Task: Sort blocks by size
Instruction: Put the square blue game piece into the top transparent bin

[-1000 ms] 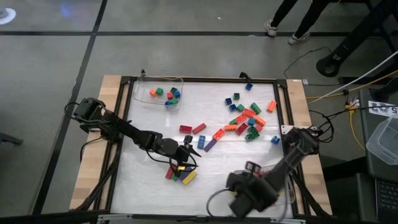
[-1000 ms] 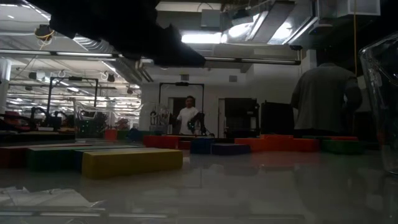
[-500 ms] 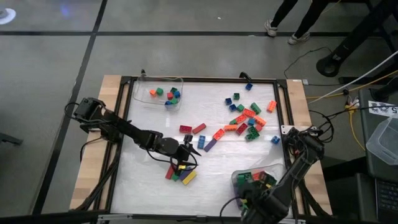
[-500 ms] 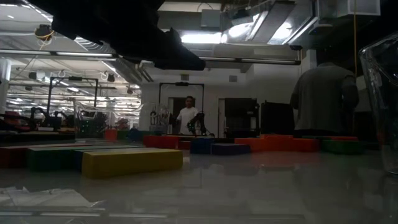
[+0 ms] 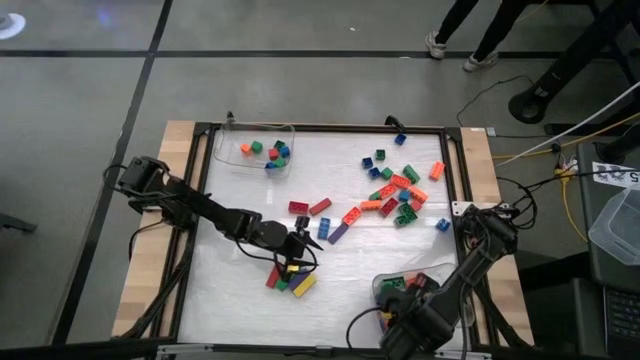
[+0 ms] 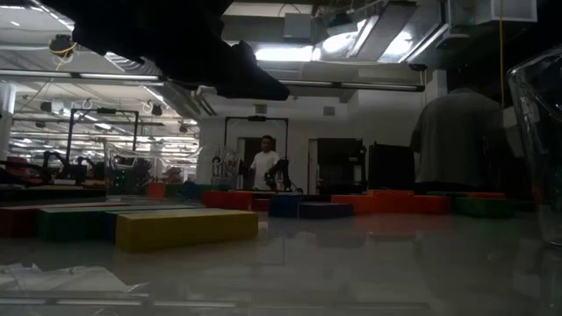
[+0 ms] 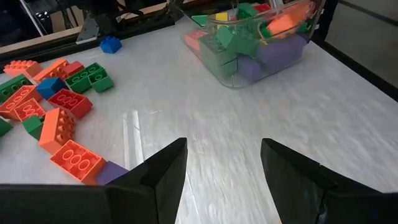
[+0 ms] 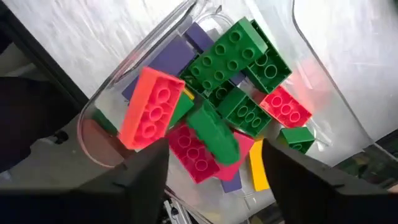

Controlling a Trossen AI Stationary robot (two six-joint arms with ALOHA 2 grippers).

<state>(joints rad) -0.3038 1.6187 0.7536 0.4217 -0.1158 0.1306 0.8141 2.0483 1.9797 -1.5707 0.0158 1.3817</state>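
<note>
Blocks lie scattered at the far right of the table (image 5: 395, 190). A small heap of blocks (image 5: 290, 280) lies near the middle. My left gripper (image 5: 300, 235) (image 7: 224, 177) hangs open just beyond that heap, with nothing between its fingers. My right gripper (image 8: 214, 165) points down, open, over the clear tray (image 5: 380, 292) at the near right. That tray holds long green, red, orange and purple blocks (image 8: 236, 68). A blurred green block (image 8: 214, 134) shows below the open fingers on the tray's heap, touching neither finger.
A second clear tray (image 5: 288, 132) with small blocks stands at the far left. Two red blocks (image 5: 308, 208) lie mid-table. A black frame (image 5: 452, 170) borders the white table. A person's feet (image 5: 450, 45) show beyond the far edge. Bare table lies between the heap and the near-right tray.
My right arm has drawn back toward the table's near edge and uncovered the near-right tray, which it hid a second ago.
</note>
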